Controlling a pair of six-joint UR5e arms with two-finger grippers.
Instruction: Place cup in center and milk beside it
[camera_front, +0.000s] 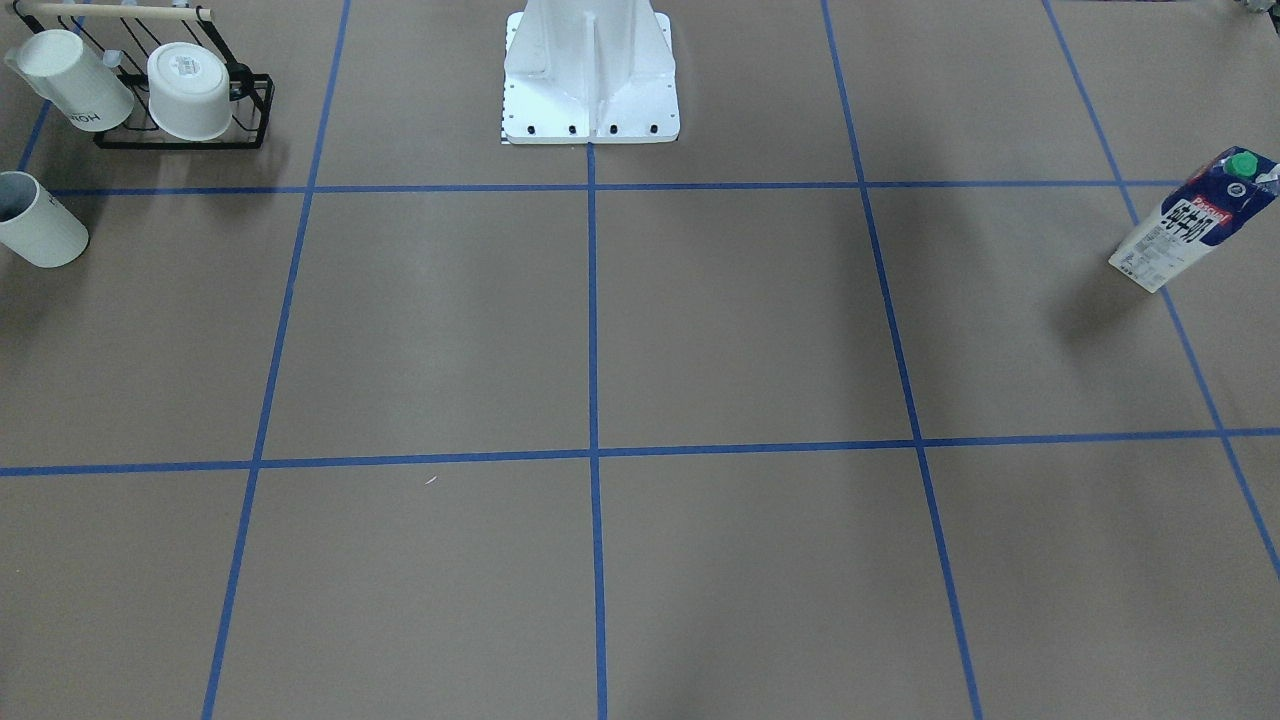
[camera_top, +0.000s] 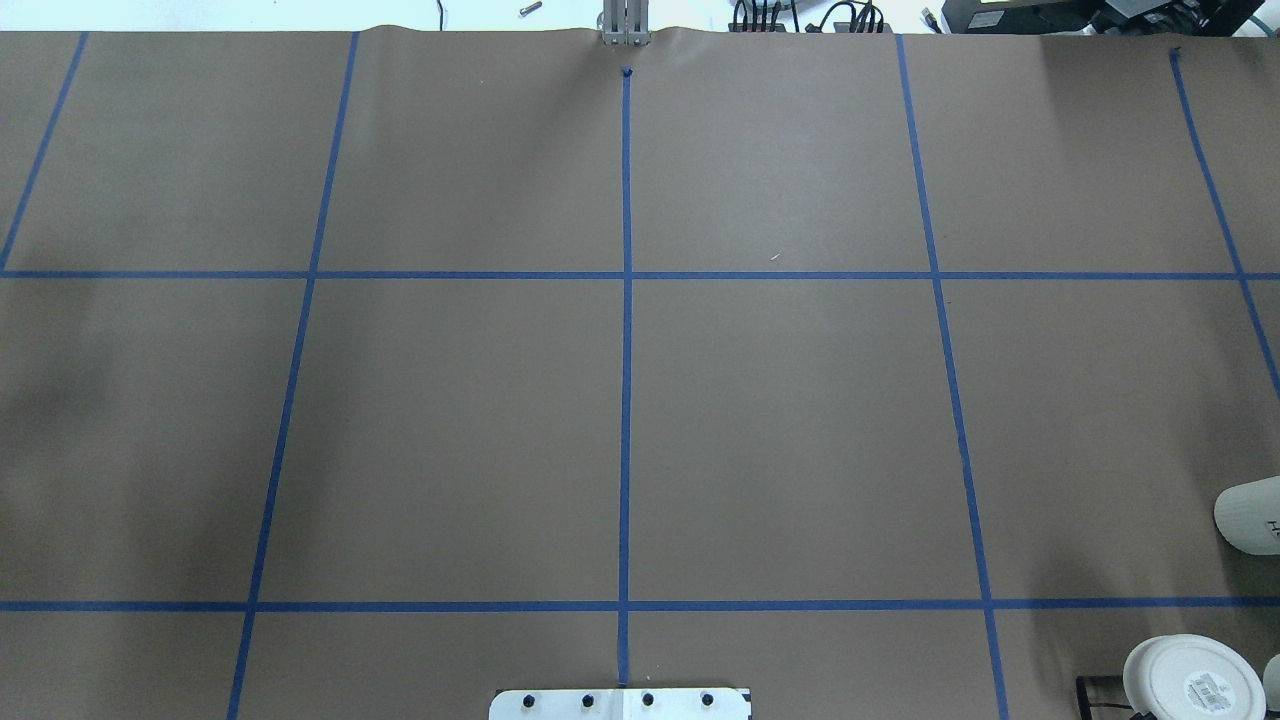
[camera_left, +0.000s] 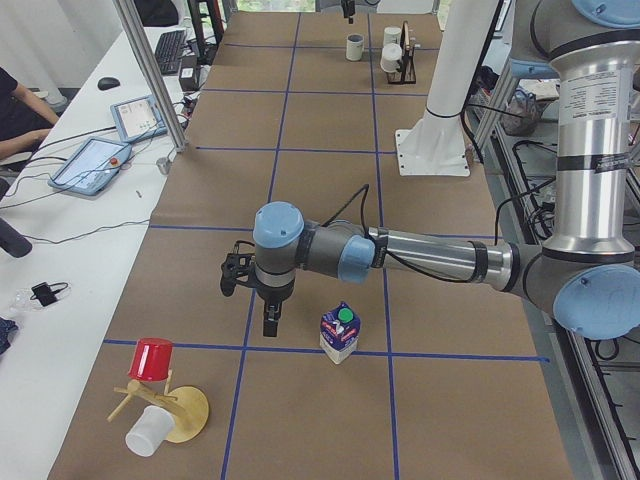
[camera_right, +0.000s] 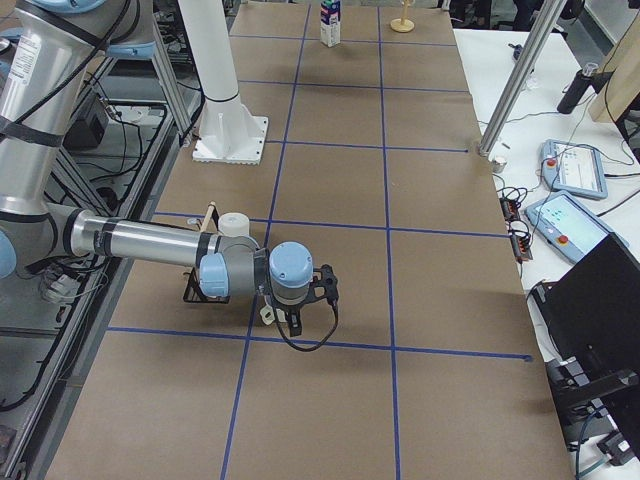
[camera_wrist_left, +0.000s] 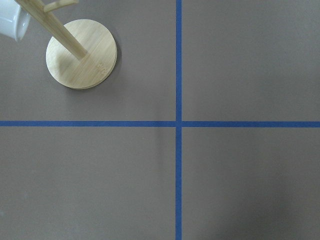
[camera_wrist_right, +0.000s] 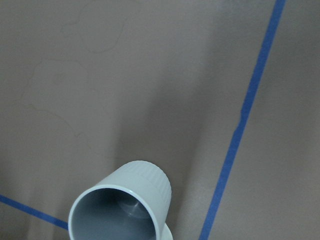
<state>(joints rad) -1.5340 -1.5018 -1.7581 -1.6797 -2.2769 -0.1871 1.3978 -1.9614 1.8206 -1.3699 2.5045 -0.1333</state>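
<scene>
Cup (camera_front: 40, 222) — a plain white mug, grey inside — stands upright on the brown counter (camera_front: 750, 320) at the robot's right end, just beside a black wire rack (camera_front: 180, 145) holding two other white mugs; the right wrist camera looks down into its mouth; the right gripper (camera_right: 294, 322) hangs low over that area, and I cannot tell whether its fingers are spread or clenched. The milk carton (camera_left: 340, 333) stands upright near the counter's other end, by a blue tape line; the left gripper (camera_left: 270, 326) hovers just beside it, not touching — its fingers' state cannot be told either; a wooden mug tree (camera_left: 182, 414) stands near.
</scene>
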